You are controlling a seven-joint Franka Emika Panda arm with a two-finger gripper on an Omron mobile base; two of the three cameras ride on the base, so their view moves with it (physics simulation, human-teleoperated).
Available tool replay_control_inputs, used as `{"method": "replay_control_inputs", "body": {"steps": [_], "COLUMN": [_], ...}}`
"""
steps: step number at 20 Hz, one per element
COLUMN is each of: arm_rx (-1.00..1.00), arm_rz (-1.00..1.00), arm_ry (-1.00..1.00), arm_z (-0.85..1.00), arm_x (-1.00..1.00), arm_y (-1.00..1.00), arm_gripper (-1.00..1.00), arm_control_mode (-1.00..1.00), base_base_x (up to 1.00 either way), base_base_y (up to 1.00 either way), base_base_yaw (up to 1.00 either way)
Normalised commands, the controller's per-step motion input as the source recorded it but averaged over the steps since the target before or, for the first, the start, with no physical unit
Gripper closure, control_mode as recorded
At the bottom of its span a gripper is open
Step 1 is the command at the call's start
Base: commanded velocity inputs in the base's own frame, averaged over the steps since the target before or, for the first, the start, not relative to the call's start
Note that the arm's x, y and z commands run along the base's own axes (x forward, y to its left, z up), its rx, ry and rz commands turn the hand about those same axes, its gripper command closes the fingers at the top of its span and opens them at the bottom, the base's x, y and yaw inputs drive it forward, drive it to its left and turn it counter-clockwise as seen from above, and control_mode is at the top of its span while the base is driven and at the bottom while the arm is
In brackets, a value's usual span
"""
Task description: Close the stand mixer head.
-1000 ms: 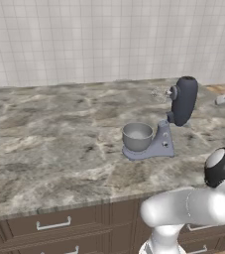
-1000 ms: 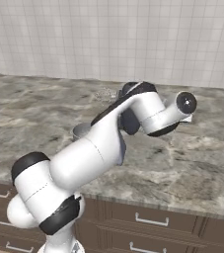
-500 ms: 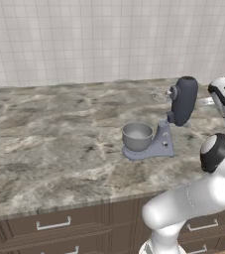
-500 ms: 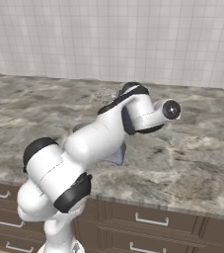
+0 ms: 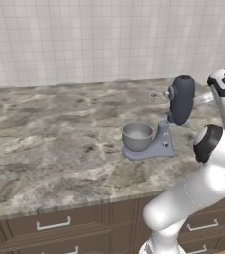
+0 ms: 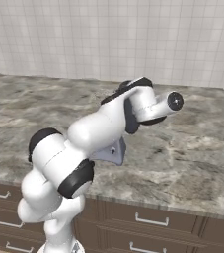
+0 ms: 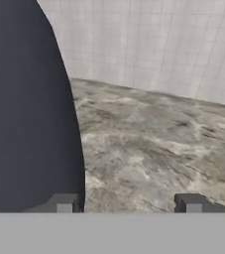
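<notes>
In the left base view, the stand mixer head (image 5: pixel 182 99) stands tilted up, nearly upright, at the right end of the marble counter (image 5: pixel 54 134). Its silver hub (image 5: pixel 172 92) faces left, well above the steel bowl (image 5: pixel 137 136). The bowl sits on the lavender-grey base (image 5: pixel 156 147), just left of the neck that carries the head. Behind the counter rises a pale tiled wall (image 5: pixel 94 39). The white arm (image 5: pixel 203 173) climbs from the lower right, bends at a dark joint beside the mixer, and reaches up behind the head on its right side. Below the counter edge run brown drawers with metal handles (image 5: pixel 53 224).

In the right base view, the arm (image 6: pixel 98 133) crosses the middle of the picture and covers most of the mixer. A corner of the lavender-grey base shows just under the forearm, on the counter. The tiled wall lies far behind, and drawer fronts run along the near edge.

In the hand view, the dark head (image 7: pixel 29 114) takes up the left side, very close to the camera. The gripper (image 7: pixel 126 203) is spread wide, with one fingertip (image 7: pixel 64 203) at the head's edge and the other well to the right over bare marble. Nothing lies between them.
</notes>
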Motion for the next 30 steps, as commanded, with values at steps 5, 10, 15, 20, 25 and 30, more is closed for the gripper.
{"method": "replay_control_inputs", "body": {"steps": [5, 10, 15, 20, 25, 30], "arm_rx": [0.04, 0.00, 0.02, 0.10, 0.14, -0.05], "arm_rz": [0.57, 0.51, 0.45, 0.41, 0.36, 0.41], "arm_ry": [0.27, 0.09, -0.04, -0.17, -0.18, -0.01], "arm_z": [-0.01, -0.47, -1.00, -1.00, -1.00, -0.53], "arm_x": [0.40, 0.03, -0.36, -0.67, -0.72, -0.19], "arm_y": [1.00, 1.00, 1.00, 1.00, 1.00, 1.00], "arm_gripper": [-1.00, -1.00, -1.00, -1.00, -1.00, -1.00], "arm_control_mode": [-1.00, -1.00, -1.00, -1.00, -1.00, -1.00], "base_base_x": [0.00, 0.00, 0.00, 0.00, 0.00, 0.00], "base_base_y": [0.00, 0.00, 0.00, 0.00, 0.00, 0.00], "base_base_yaw": [0.00, 0.00, 0.00, 0.00, 0.00, 0.00]}}
